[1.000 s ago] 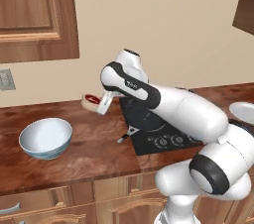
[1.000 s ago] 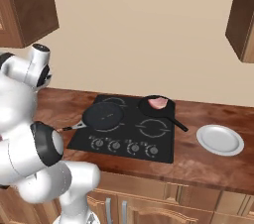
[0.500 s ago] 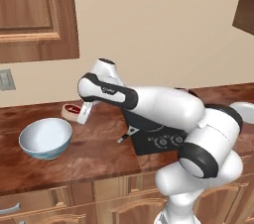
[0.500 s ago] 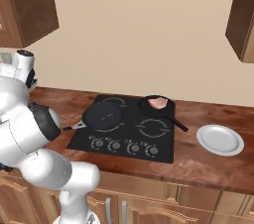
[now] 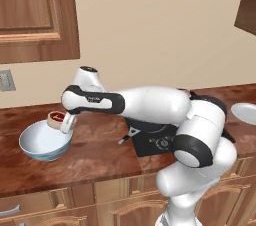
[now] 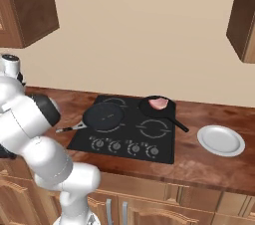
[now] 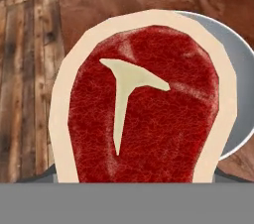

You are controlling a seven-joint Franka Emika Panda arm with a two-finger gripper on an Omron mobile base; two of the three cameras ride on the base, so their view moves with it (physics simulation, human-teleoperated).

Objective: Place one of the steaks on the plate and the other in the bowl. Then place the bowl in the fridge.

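In the left base view my gripper (image 5: 61, 121) is shut on one steak (image 5: 55, 117), red with a pale fat rim, held just above the far rim of the bowl (image 5: 44, 143). The hand view looks down past this steak (image 7: 144, 114), which hides the fingertips; the bowl's white inside (image 7: 237, 64) shows behind it at the right. The other steak (image 6: 159, 103) lies in a small black pan at the back of the stove. On the counter right of the stove sits the white plate (image 6: 220, 140), with nothing on it. The fridge is out of view.
A black cooktop (image 6: 124, 132) carries a larger black frying pan (image 6: 103, 116) with its handle pointing left. Wooden wall cabinets (image 5: 35, 15) hang above the bowl's end of the brown counter (image 5: 100, 150). My arm stretches across the counter from the stove to the bowl.
The arm has swung left and down with the steak in its grip, from beside the stove to over the bowl. The other steak, the pans and the plate stayed put.
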